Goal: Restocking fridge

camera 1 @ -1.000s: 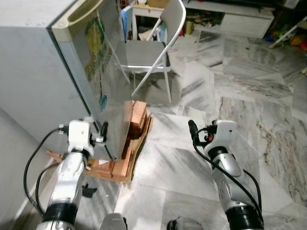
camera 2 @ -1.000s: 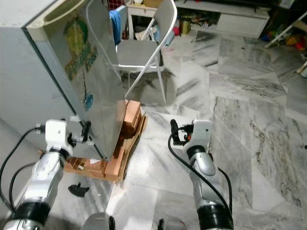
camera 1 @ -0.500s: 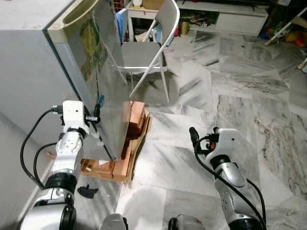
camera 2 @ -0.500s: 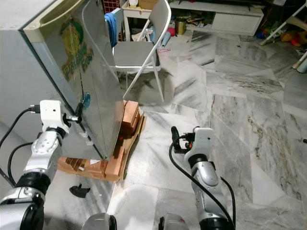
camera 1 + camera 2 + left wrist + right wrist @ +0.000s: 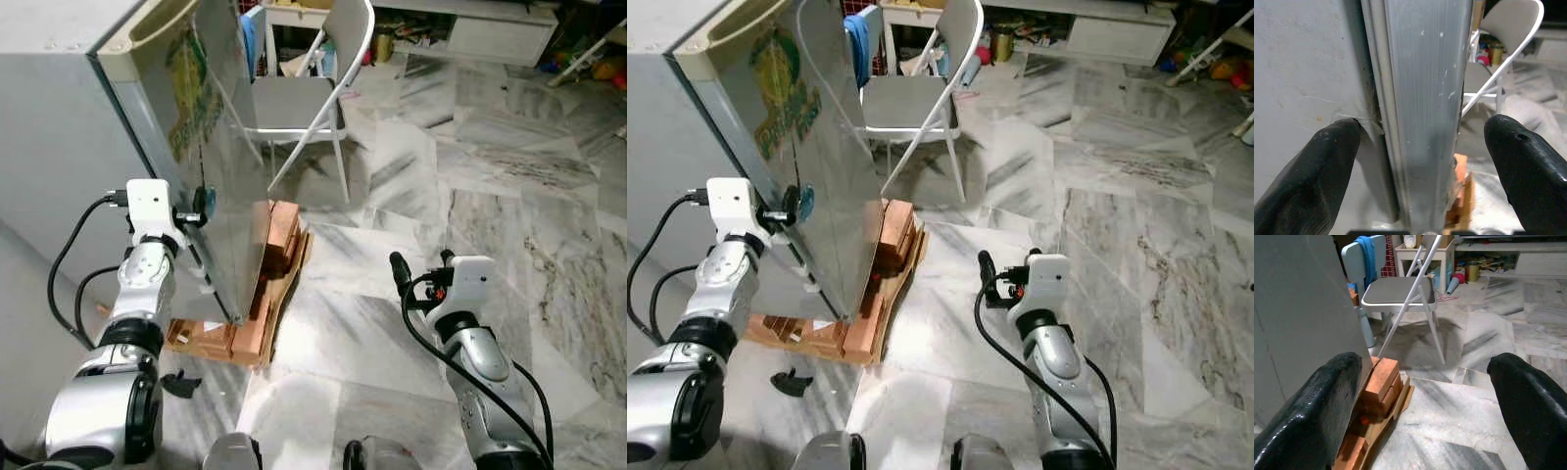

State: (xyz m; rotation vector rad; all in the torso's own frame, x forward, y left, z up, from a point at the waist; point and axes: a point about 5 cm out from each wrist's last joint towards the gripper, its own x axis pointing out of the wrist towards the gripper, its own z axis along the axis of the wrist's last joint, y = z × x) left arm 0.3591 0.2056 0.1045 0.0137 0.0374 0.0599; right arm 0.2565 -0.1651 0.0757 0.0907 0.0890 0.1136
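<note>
Raised since the earlier frame — left gripper (image 5: 1415, 147), spread wide astride the closed grey metal fridge door's edge (image 5: 1422, 98). Right gripper (image 5: 1425, 396) held open, empty. Step: door opening — closing and pulling required next.

From my station I saw the grey fridge's door (image 5: 220, 157) as glossy, mirror-like metal with a brushed, faintly scratched aluminium edge strip (image 5: 1422, 112), while the fridge's matt grey side panel (image 5: 1308, 63) looked painted and slightly scuffed. It sat on rough, unfinished reddish wooden blocks (image 5: 269, 264), over a polished grey-veined marble floor (image 5: 490, 166) that threw back light. The folding chair (image 5: 1405, 289) had smooth white metal tubing with a matt grey seat, a soft blue cloth (image 5: 1367, 254) hung over the light-blue chair behind it, and the left gripper (image 5: 1422, 147) showed smooth black fingers (image 5: 1327, 166) with a dull plastic sheen.
</note>
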